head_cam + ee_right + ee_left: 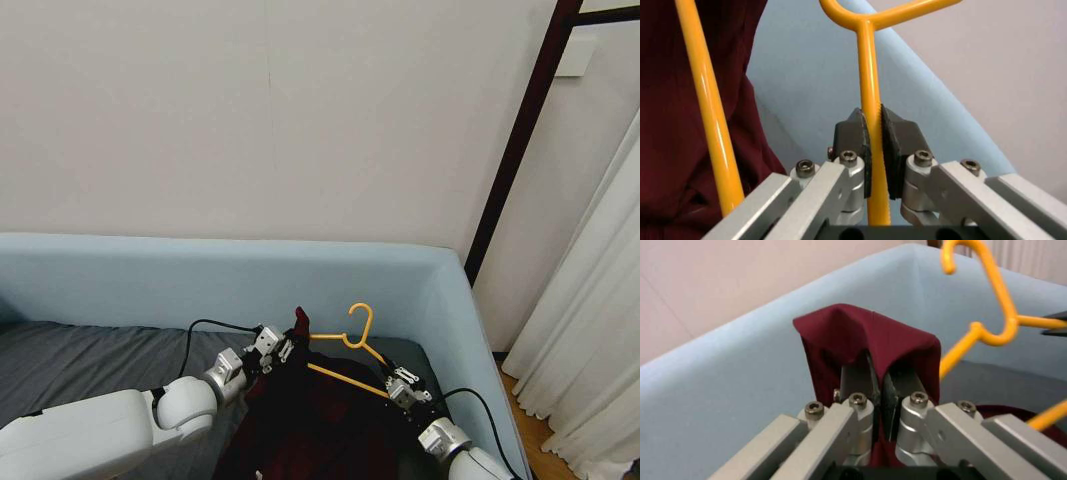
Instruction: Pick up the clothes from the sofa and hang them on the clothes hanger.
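Maroon garment pinched in left hand, yellow hanger clamped in right hand, above blue sofa.

Home setting, living-room type: light-blue upholstered sofa with grey seat cushion against plain off-white wall, white floor-length curtains on the right, dark wooden frame beside them, wood floor past the sofa arm

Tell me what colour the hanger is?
The hanger is orange-yellow, clearest in the right wrist view.
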{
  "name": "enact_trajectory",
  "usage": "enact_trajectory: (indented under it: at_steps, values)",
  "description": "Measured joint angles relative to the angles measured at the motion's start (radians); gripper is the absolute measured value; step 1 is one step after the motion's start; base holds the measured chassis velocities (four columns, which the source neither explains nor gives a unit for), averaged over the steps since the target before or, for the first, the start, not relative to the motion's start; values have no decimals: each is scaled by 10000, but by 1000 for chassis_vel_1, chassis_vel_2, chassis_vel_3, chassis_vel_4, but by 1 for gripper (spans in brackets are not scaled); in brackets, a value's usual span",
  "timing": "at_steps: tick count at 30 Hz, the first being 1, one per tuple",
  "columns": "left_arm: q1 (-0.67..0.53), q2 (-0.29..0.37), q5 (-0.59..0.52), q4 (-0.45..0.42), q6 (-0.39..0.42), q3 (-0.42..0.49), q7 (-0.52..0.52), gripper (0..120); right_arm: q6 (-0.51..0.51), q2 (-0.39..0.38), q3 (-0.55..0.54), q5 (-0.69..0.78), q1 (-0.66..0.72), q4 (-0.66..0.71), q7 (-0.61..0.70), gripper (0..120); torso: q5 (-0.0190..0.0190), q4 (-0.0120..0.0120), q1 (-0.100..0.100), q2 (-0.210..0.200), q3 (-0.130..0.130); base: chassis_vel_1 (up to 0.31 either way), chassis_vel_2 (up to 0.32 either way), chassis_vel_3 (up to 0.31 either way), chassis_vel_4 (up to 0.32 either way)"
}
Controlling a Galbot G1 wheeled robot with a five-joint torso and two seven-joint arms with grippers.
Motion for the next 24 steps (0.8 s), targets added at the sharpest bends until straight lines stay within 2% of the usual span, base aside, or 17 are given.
enact_trajectory:
  at_steps: [9,17,24]
  values:
    - [-631,10,-190,407,-62,323,412,0,556,-156,-24,-52,158,149,-102,4,-2,-1,1,-1,0,0,0,0,0]
    - [-1330,-517,-465,-1,-40,1449,450,0,751,118,-967,183,935,89,-239,4,-2,-3,1,0,0,0,0,0,0]
    - [-1868,-447,-637,-723,-143,1976,614,0,524,324,-1479,622,1696,-237,-121,4,0,0,1,0,0,0,0,0,0]
